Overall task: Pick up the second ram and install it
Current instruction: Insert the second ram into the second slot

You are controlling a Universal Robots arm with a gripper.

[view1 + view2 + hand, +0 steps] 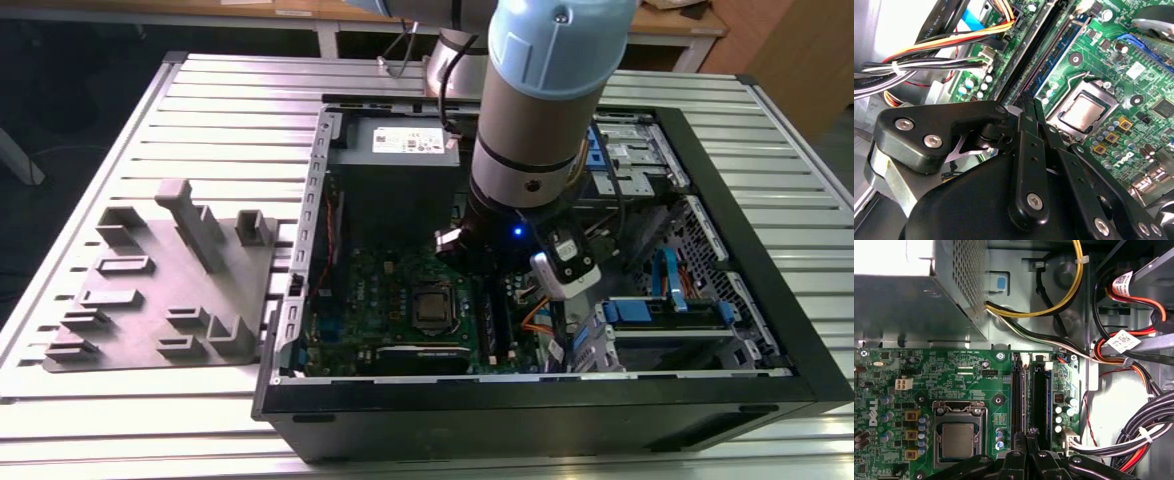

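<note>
The arm [534, 110] stands upright in the middle of the exterior view, inside the open computer case [534, 412], with its gripper [1027, 436] low over the black memory slots [1018, 395] beside the processor socket [434, 308]. The fingers [1025, 130] are pressed close together in line with the second ram [1027, 397], which seems to stand edge-on in its slot just ahead of the tips. I cannot tell whether they pinch it or only bear on its edge. That narrow, vertical stance suits seating the strip squarely, clear of the cables [1149, 422].
</note>
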